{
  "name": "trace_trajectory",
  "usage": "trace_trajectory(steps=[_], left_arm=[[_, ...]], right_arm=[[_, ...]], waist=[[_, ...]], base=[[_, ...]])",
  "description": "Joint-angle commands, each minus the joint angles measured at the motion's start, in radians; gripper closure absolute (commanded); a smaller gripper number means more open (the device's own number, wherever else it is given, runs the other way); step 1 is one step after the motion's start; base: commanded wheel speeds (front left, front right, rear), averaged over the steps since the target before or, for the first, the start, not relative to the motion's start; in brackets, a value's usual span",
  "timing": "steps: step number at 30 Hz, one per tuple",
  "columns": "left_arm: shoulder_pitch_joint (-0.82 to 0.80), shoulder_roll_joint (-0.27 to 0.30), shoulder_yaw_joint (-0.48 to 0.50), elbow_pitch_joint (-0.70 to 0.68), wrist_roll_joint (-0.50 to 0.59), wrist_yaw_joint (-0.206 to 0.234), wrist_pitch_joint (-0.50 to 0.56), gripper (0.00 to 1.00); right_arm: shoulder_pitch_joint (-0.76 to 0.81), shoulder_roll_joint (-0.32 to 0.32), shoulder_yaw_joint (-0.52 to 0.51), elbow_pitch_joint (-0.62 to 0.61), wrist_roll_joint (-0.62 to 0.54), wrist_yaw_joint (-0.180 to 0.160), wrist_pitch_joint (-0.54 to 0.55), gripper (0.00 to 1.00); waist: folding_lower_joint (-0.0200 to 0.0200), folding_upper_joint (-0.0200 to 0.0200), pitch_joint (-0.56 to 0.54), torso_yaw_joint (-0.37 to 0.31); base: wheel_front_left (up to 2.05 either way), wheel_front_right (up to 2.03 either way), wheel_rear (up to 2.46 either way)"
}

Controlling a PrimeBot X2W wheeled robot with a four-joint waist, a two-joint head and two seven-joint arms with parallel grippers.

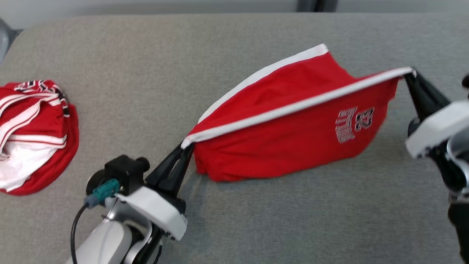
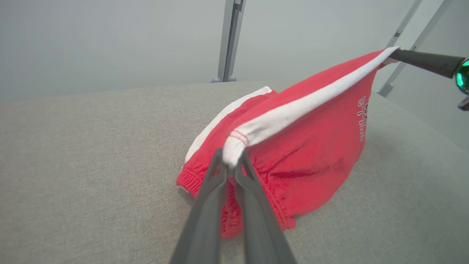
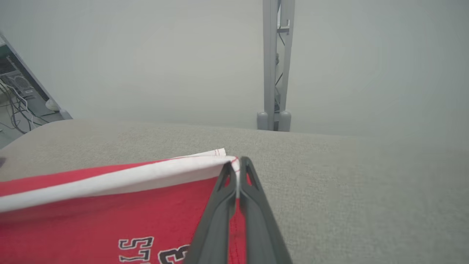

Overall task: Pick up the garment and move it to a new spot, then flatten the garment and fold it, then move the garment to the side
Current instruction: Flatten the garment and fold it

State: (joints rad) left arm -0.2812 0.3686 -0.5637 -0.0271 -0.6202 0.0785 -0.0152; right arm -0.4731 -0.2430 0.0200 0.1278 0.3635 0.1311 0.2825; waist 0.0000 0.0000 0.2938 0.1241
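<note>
Two grippers, both clamped tight on the one garment (image 1: 285, 146): your left gripper (image 1: 186, 147) pinches one end of its white band, your right gripper (image 1: 409, 73) the other. The band is stretched between them, and the red cloth's lower part rests on the table (image 1: 234, 227), about mid-width. You have bare grey surface before and behind it, up to the far edge. One red-and-white pile (image 1: 33, 139) lies well apart, at the left edge.

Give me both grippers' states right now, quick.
Left gripper: closed, holding one white-trimmed end of the red garment.
Right gripper: closed, holding the other white-trimmed end.
</note>
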Motion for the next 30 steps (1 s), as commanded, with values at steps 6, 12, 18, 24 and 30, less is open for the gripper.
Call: trace_trajectory(steps=[6,12,18,24,30], left_arm=[[-0.148,-0.076,-0.021,0.156,-0.022,-0.077,-0.026,1.0],[-0.242,-0.138,-0.053,0.278,-0.022,-0.131,-0.043,1.0],[-0.31,-0.19,-0.077,0.391,-0.031,-0.167,-0.067,1.0],[-0.311,-0.206,-0.072,0.463,-0.046,-0.169,-0.099,0.0],[-0.257,-0.181,-0.036,0.463,-0.037,-0.122,-0.174,0.0]], right_arm=[[-0.25,-0.06,0.103,0.277,0.009,-0.001,-0.077,1.0],[-0.397,-0.071,0.165,0.499,0.002,-0.001,-0.144,1.0],[-0.502,-0.055,0.244,0.693,0.006,-0.001,-0.218,1.0],[-0.527,-0.039,0.296,0.797,0.032,-0.001,-0.335,0.0],[-0.464,-0.019,0.32,0.815,0.063,-0.001,-0.493,0.0]], waist=[[0.0,0.0,0.101,0.108],[0.0,0.0,0.138,0.15],[0.0,0.0,0.16,0.17],[0.0,0.0,0.144,0.157],[0.0,0.0,0.093,0.111]], base=[[0.0,0.0,0.0],[0.0,0.0,0.0],[0.0,0.0,0.0],[0.0,0.0,0.0],[0.0,0.0,0.0]])
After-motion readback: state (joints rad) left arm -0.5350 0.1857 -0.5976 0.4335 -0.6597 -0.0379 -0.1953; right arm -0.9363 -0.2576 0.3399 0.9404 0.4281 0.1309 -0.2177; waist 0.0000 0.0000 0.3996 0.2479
